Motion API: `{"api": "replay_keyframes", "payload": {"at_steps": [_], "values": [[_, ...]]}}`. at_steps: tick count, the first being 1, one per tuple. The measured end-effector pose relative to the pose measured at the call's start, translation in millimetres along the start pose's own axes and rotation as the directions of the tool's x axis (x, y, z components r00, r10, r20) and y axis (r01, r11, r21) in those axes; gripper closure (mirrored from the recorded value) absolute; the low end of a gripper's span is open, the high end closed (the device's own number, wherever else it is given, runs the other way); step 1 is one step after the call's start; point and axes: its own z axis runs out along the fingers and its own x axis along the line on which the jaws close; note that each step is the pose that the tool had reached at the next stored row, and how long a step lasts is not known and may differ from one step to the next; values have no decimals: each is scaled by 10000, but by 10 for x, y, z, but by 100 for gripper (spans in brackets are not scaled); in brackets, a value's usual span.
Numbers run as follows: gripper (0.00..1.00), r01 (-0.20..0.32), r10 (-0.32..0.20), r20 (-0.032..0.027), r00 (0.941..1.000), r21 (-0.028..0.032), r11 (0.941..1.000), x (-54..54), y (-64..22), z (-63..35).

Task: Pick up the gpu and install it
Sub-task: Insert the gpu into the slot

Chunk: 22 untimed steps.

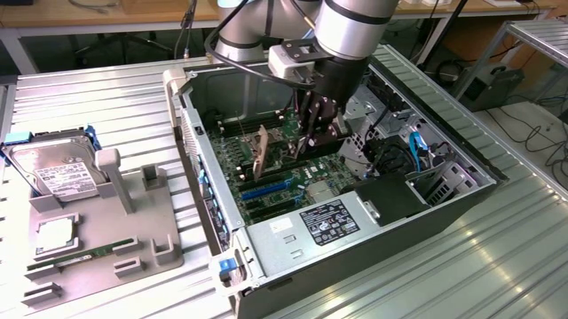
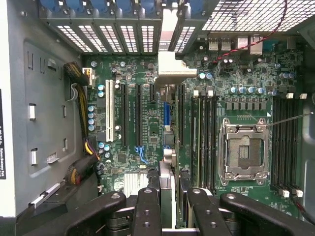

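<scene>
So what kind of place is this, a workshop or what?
Probably a robotics lab or test bench for computer assembly. An open computer case lies on a ribbed metal table, a grey fixture tray beside it holds a hard drive, and workbenches with cables stand behind.

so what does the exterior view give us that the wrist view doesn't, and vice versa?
Exterior only: the robot arm reaching into the open PC case, and outside the case a grey fixture tray holding a hard drive and a RAM stick.
Wrist only: a straight-down look at the empty CPU socket, the white expansion slot and the rear slot covers.
Both: the gripper shut on the gpu, which stands on edge over the motherboard.
</scene>
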Motion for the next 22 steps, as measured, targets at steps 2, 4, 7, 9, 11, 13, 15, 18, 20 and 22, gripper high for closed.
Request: {"api": "replay_keyframes", "payload": {"at_steps": [2, 4, 7, 9, 11, 13, 15, 18, 20, 22], "values": [[74, 0, 0, 1, 10000, 1, 10000, 5, 0, 5], [74, 0, 0, 1, 10000, 1, 10000, 8, 0, 8], [74, 0, 0, 1, 10000, 1, 10000, 17, 0, 17], [74, 0, 0, 0, 10000, 0, 10000, 24, 0, 24], [74, 1, -1, 1, 10000, 1, 10000, 27, 0, 27], [74, 0, 0, 1, 10000, 1, 10000, 30, 0, 29], [74, 0, 0, 1, 10000, 1, 10000, 32, 0, 32], [74, 0, 0, 0, 10000, 0, 10000, 38, 1, 37], [74, 0, 0, 1, 10000, 1, 10000, 40, 1, 40], [74, 0, 0, 1, 10000, 1, 10000, 42, 1, 42]]}}
